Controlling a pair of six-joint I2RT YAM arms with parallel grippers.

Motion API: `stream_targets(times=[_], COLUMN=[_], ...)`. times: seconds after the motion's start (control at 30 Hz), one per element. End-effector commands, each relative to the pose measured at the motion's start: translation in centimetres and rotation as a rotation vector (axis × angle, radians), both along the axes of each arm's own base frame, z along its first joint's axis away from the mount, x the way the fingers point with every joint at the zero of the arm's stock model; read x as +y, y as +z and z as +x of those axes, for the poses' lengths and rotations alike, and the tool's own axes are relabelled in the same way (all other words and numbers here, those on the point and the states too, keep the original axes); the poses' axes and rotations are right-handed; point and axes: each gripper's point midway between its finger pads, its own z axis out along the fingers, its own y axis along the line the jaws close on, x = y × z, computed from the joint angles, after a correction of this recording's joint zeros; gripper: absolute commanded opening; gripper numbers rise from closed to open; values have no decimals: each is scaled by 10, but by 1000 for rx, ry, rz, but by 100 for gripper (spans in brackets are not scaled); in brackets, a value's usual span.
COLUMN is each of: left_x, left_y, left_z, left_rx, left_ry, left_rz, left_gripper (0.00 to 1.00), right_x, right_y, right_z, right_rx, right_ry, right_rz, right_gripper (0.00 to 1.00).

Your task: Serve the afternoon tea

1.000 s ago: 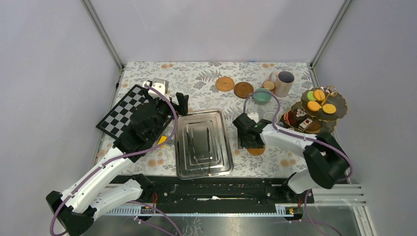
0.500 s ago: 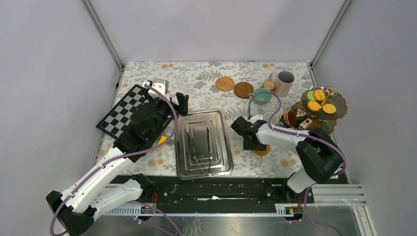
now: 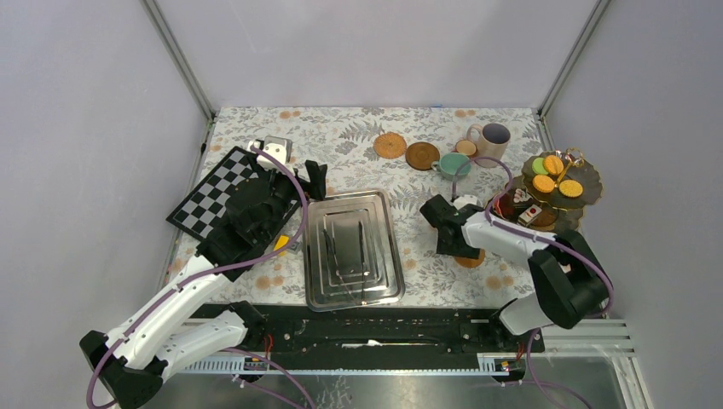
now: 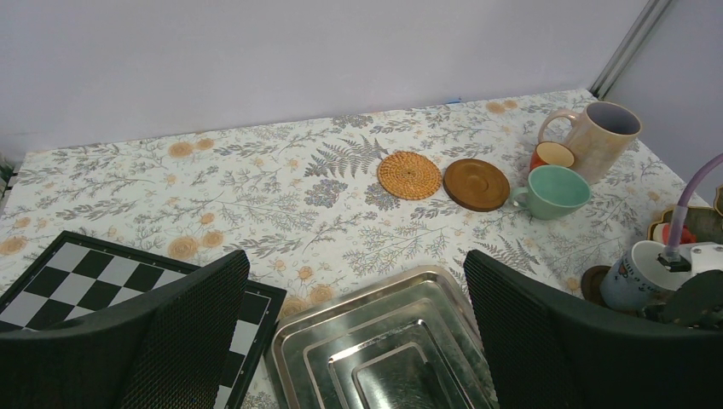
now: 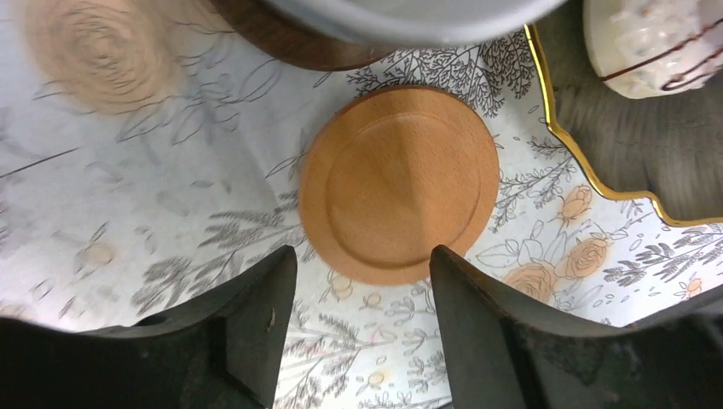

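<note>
right tool (image 5: 362,260) spread, empty, over coaster (image 5: 399,183), desk (image 3: 358,136) front-right beside stand (image 5: 648,153) – sliding it across the table | left tool (image 4: 356,273) spread, parked by tray (image 3: 375,256), out of way

Both arms stretch forward, left claw (image 4: 356,311) and right claw (image 5: 362,266) parted (right one facing down).

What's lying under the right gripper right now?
A light round wooden coaster lies flat and bare on the floral tablecloth, below the open fingers of the right gripper. In the top view the gripper covers most of it; only an edge shows.
</note>
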Motion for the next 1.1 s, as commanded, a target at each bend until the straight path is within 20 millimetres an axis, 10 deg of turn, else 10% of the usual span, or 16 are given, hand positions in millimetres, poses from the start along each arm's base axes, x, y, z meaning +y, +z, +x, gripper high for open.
stream_targets(times=[0.0,0.27,0.43,0.73,1.07], left_x=[-5,-7,-5,-5,-6], left_y=[12,12,9,10,12], left_z=[-1,-1,1,1,-1], left_rx=[-37,-34,-31,-33,-36], left_ry=[-19,-29,-13,-13,-25], left_rz=[-36,-36,-25,-25,-33], left_gripper=[99,99,99,99,99], right_x=[20,44,25,-21,-42], right_y=[58,188,213,142,63], right_z=[15,74,149,235,257], right_rx=[-150,-520,-566,-349,-183], right_ry=[93,269,126,-94,-63], right_rz=[59,137,121,96,119], right_gripper=[69,98,97,80,65])
